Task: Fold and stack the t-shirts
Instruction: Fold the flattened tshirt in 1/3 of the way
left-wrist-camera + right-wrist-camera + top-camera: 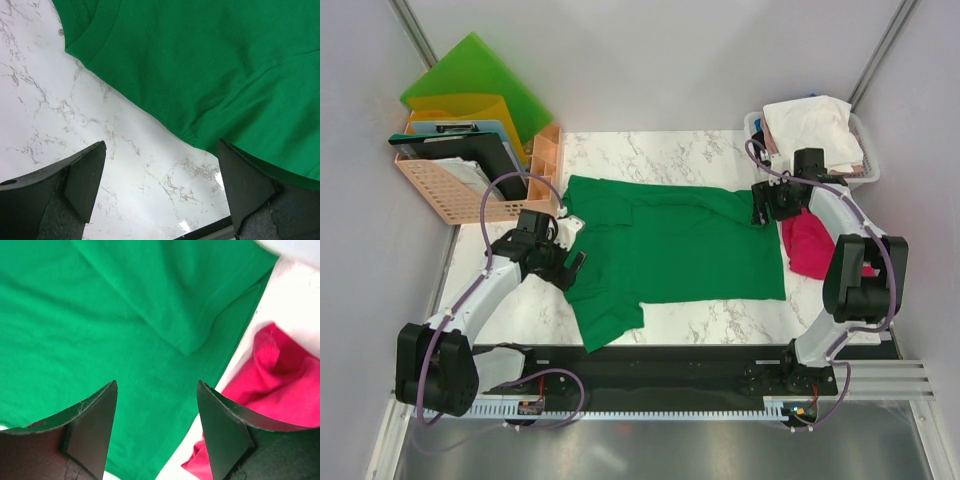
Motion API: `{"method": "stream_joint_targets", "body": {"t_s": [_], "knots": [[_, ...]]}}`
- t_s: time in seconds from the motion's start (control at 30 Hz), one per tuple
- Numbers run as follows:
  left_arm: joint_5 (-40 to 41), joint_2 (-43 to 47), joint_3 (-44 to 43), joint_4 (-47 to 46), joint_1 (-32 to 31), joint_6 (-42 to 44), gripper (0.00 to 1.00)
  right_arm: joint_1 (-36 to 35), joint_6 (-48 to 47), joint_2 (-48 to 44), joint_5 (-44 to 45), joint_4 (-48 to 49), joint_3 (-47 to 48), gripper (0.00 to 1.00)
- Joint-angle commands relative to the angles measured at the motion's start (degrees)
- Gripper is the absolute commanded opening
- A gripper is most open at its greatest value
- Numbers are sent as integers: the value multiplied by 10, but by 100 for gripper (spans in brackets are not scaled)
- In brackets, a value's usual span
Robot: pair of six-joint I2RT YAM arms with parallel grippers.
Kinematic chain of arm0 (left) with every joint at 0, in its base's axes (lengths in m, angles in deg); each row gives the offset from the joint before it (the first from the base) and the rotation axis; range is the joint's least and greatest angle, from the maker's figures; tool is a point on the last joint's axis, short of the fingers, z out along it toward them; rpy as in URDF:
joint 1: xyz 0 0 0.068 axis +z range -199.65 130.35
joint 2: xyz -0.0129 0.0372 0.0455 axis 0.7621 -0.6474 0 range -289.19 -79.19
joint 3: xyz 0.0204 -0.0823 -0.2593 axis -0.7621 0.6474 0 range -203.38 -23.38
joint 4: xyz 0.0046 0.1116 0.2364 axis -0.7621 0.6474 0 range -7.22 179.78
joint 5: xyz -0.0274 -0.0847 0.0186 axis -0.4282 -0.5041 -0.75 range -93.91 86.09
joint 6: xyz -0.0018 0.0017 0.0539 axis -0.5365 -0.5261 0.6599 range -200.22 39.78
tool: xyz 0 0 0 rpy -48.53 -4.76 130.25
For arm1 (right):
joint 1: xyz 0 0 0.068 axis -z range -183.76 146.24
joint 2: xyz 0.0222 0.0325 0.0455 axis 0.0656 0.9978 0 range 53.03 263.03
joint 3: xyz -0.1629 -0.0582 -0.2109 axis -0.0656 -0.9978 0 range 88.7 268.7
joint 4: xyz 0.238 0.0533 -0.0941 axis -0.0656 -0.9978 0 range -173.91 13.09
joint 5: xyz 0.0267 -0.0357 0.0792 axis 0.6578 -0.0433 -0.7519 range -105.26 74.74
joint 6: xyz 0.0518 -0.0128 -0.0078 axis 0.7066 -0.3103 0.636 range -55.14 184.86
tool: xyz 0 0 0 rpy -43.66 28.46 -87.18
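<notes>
A deep green t-shirt [670,250] lies spread on the marble table, one sleeve [605,320] pointing toward the near edge. Its far right part is folded over onto itself [175,305]. My left gripper [570,265] hovers open at the shirt's left edge; in its wrist view its gripper [160,170] is over bare marble beside the green cloth [210,65]. My right gripper [760,205] stands open over the shirt's right end, nothing between its fingers [157,385]. A crumpled magenta-red t-shirt [810,245] [280,380] lies just right of the green one.
A white basket [868,172] at the back right holds white and pale tees [810,125]. An orange crate [430,190] with coloured folders and a clipboard stands at the back left. A black rail [670,365] runs along the near table edge.
</notes>
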Motion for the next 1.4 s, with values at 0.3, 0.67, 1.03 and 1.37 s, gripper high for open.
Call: {"method": "stream_joint_targets", "body": {"t_s": [0.3,0.67,1.03,1.37], "knots": [[28,120,13,-78,0,1,98,88,20,-179,28,42,-79,74],[158,281,66,-185,1,17,100,170,132,12,-31,45,152,82],[181,323,125,-185,1,40,100,100,167,304,49,-89,561,98],[181,341,143,-162,1,58,100,86,188,437,60,-85,546,98]]}}
